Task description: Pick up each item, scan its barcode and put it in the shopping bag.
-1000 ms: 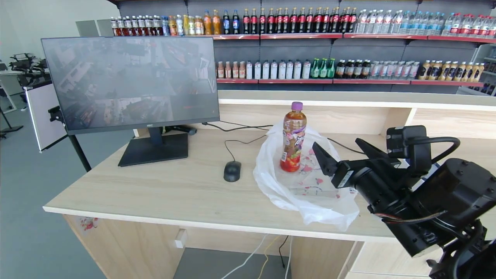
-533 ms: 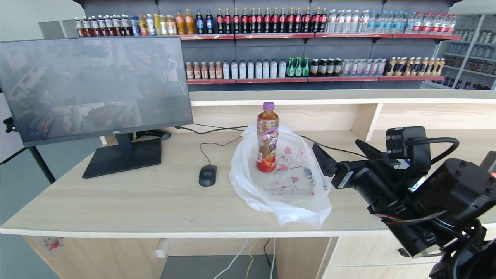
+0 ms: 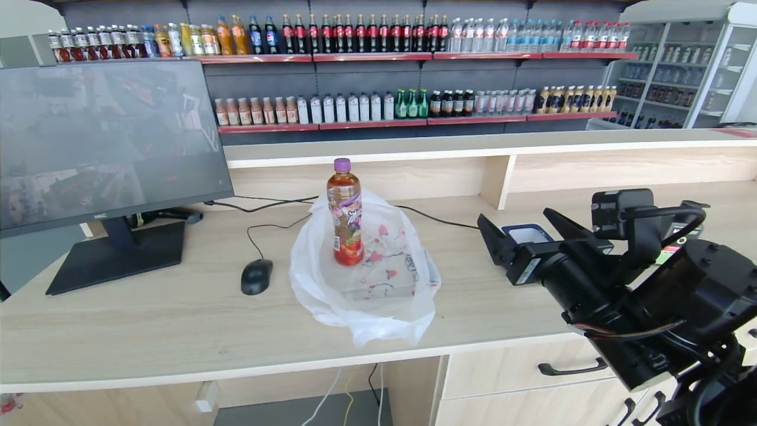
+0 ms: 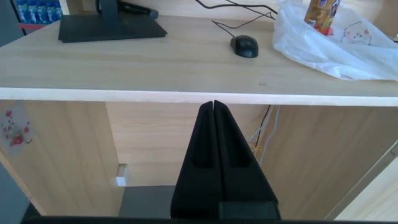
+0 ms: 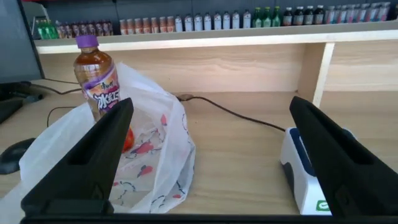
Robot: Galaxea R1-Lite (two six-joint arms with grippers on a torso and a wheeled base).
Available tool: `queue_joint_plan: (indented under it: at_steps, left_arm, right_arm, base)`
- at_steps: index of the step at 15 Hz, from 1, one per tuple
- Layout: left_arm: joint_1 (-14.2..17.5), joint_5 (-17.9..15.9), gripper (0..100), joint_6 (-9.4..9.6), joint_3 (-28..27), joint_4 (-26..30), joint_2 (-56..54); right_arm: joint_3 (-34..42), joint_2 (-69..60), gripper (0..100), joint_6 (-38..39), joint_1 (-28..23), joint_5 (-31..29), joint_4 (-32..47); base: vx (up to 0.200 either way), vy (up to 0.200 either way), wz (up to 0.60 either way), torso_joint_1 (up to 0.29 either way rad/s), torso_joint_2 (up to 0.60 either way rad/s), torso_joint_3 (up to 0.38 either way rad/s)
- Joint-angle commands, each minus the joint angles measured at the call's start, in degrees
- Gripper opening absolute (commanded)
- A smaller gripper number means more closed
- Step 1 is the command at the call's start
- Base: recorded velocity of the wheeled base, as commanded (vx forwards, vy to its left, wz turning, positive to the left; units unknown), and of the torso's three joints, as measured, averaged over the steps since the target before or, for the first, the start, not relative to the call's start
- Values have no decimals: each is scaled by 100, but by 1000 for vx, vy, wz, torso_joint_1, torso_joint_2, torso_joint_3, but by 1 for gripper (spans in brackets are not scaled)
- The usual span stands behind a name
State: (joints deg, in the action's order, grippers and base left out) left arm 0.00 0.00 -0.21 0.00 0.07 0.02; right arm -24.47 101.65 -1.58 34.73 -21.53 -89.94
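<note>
- Table [image 3: 177,319]: pale wood, across the lower frame.
- Monitor [image 3: 100,136]: dark, left edge.
- My right tool [image 3: 513,216]: lower right, fingers spread wide, holding nothing.
- Shopping bag [image 3: 366,296]: white, crumpled, centre of the table.
- Bottle [image 3: 346,213]: purple cap, upright amid the bag's folds.
- My left tool [image 4: 213,104]: fingers pressed together, facing the table's front.
- Mouse [image 3: 256,276]: just left of the bag.

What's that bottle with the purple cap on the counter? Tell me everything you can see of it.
The bottle is clear plastic with a purple screw cap. It holds an orange-brown drink that looks redder near the bottom, and a colourful label wraps its middle. It stands upright and capped on the white printed shopping bag spread over the wooden counter, with plastic bunched behind it. Nothing else touches it.
</note>
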Motion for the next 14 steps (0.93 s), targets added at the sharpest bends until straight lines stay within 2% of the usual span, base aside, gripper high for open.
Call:
queue_joint_plan:
  at_steps: [1, 4, 14]
  left_arm:
    - [0, 0, 0, 3, 0, 1, -2]
    - [0, 0, 0, -58, -9, 1, -2]
    - [9, 9, 0, -58, -9, 1, -2]
  right_arm:
    - [-14, -4, 100, 0, -1, 0, -6]
    - [-23, 13, 100, 0, -1, 0, -6]
    - [-76, 48, 100, 0, -10, 0, -6]
  base:
    - [0, -200, 0, 7, -2, -2]
    - [0, -200, 0, 2, 4, 2]
    - [0, -200, 0, 1, 3, 3]
